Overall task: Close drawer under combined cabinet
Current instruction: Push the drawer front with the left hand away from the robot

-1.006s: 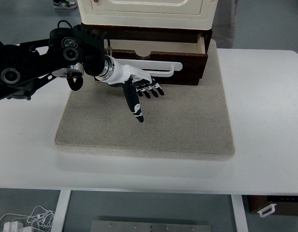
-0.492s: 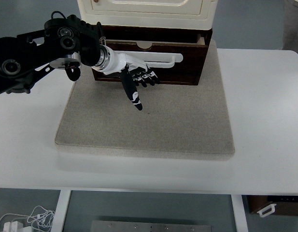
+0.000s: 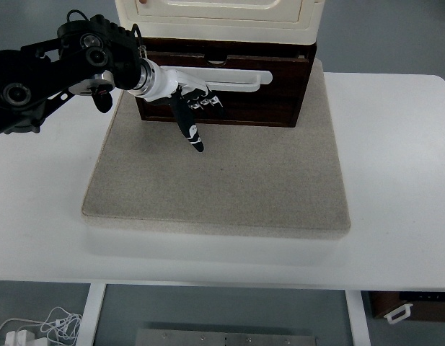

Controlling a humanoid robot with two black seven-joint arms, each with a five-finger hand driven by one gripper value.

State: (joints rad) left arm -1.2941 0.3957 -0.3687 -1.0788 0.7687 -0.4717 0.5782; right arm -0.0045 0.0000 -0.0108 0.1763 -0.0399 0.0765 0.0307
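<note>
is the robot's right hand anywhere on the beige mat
No, only the left hand shows, at the dark brown wooden drawer above the beige mat.

The drawer (image 3: 229, 97) looks like dark, smooth wood, its handle (image 3: 236, 78) glossy white plastic; the mat (image 3: 229, 187) is matt grey (rough, felt-like); the table (image 3: 395, 180) smooth white.

Left hand (image 3: 184, 101) at drawer's white handle.

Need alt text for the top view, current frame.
The robot's left hand is at the dark wooden drawer beneath the cream cabinet, beside its white handle. The cabinet stands on a grey mat on a white table.
</note>
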